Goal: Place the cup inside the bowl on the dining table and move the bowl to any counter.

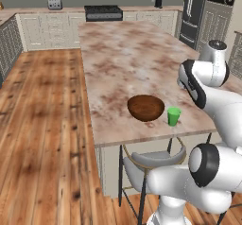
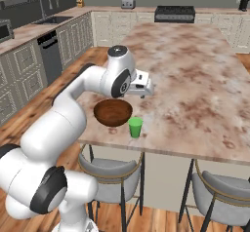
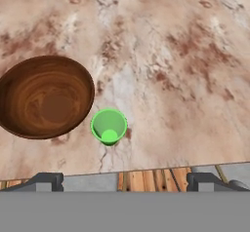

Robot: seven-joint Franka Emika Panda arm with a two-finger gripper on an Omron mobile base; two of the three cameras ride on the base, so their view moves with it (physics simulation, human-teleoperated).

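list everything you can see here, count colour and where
bowl: 1, dark reddish-brown, near edge of the table, empty, upright
cup: 1, bright green, upright on the table beside the bowl, apart from it
table: 1, beige-brown marbled top
stools: 2, grey seats, metal legs, under the table's near edge
stove: 1, dark, back wall
toaster: 1, grey, back counter
sink: 1, dark, side counter
fridge: 1, dark, far corner
gripper: 1, dark tips, open, above the cup

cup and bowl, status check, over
Gripper open, above the table, holding nothing. Cup upright beside bowl, near the table edge, not yet inside. Nothing between gripper and cup.
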